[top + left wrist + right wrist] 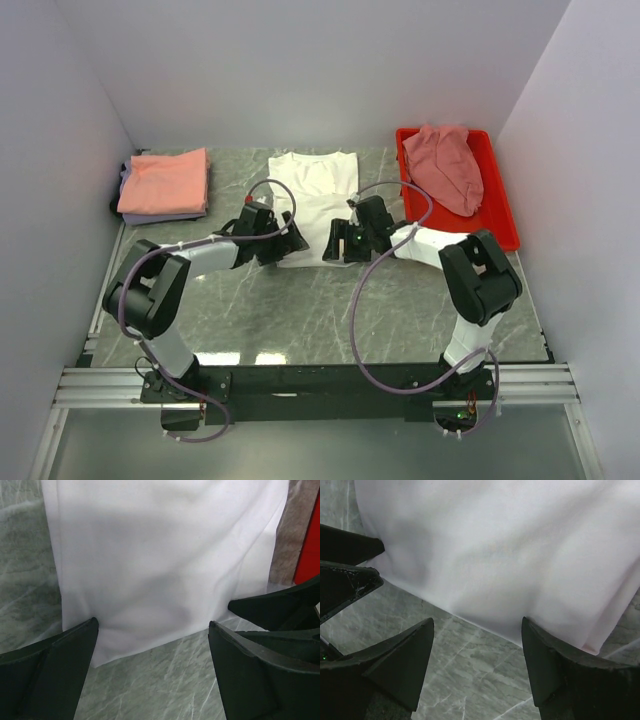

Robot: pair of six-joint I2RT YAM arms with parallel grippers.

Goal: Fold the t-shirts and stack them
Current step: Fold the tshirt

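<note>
A white t-shirt [312, 190] lies flat in the middle of a marble worktop [300, 310]. The left gripper [153, 625] and right gripper [477, 622] sit at its near hem, both spread wide and holding nothing. At the left is a folded salmon t-shirt [165, 180]; at the right, a pink t-shirt [445, 165] lies in a red tray [500, 215].
</note>
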